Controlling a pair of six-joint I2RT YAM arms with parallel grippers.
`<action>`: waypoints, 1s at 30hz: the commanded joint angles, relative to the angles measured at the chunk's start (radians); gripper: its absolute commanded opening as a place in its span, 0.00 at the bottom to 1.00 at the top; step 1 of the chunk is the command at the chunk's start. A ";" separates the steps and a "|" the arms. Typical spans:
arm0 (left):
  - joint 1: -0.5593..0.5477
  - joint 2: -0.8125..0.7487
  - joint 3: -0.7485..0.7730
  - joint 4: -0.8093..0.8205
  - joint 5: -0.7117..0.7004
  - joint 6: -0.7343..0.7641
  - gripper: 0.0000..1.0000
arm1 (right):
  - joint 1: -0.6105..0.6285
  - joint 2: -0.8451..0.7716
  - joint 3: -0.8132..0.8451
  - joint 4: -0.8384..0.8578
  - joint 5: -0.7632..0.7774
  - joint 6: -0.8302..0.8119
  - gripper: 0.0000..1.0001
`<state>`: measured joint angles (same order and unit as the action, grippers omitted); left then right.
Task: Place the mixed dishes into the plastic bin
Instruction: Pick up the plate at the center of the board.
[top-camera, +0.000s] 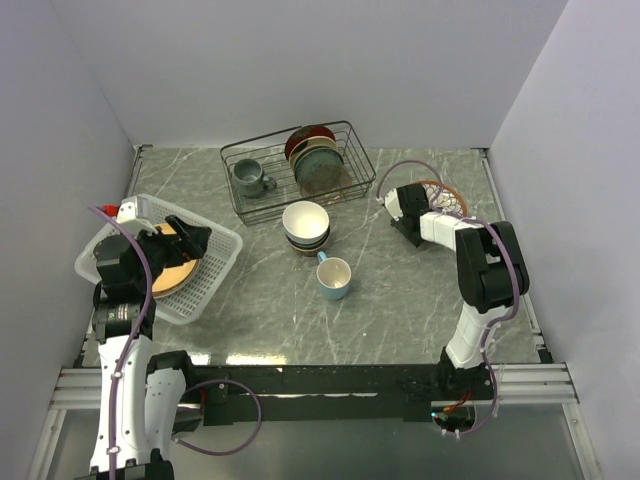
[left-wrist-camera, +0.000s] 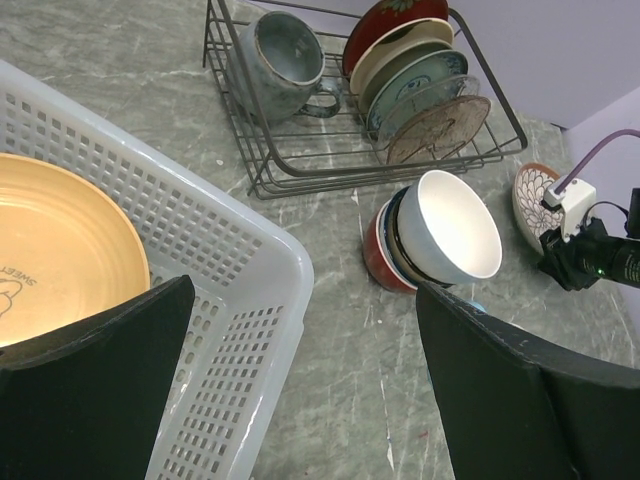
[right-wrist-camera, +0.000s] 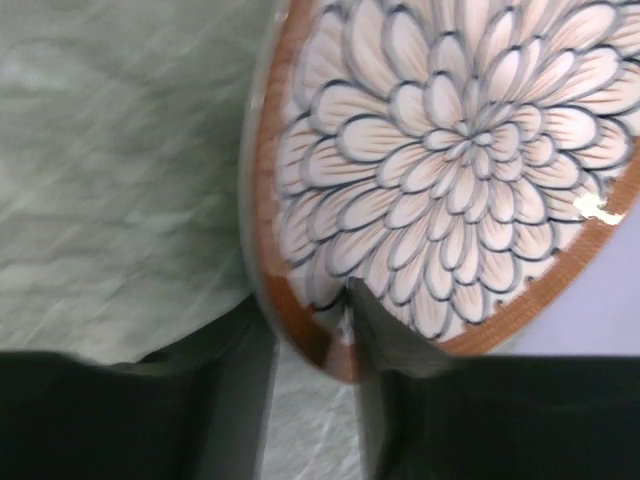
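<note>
A floral plate with dark-outlined petals and a red-brown rim sits tilted at the table's far right. My right gripper is closing on its near rim, one finger on the patterned face and the other beneath it. The white lattice plastic bin stands at the left and holds a tan plate. My left gripper hovers open over the bin's right rim and holds nothing. Stacked bowls, cream on top, sit mid-table with a light blue mug just in front of them.
A black wire rack at the back holds a grey mug and several upright plates. White walls close in the table on the left, back and right.
</note>
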<state>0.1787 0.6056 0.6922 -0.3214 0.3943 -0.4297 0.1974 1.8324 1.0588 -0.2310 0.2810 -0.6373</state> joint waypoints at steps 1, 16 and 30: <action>-0.002 0.000 0.038 0.010 -0.011 0.026 0.99 | 0.005 0.031 0.014 0.024 0.017 -0.007 0.28; -0.002 -0.030 0.041 -0.013 -0.046 0.000 0.99 | 0.005 -0.281 -0.166 0.067 -0.069 -0.145 0.00; -0.005 0.060 -0.069 0.151 0.348 -0.197 0.99 | 0.007 -0.919 -0.273 -0.172 -0.334 -0.429 0.00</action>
<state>0.1749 0.6426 0.6746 -0.2722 0.5732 -0.5030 0.2050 1.0904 0.7643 -0.4217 0.0414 -0.9268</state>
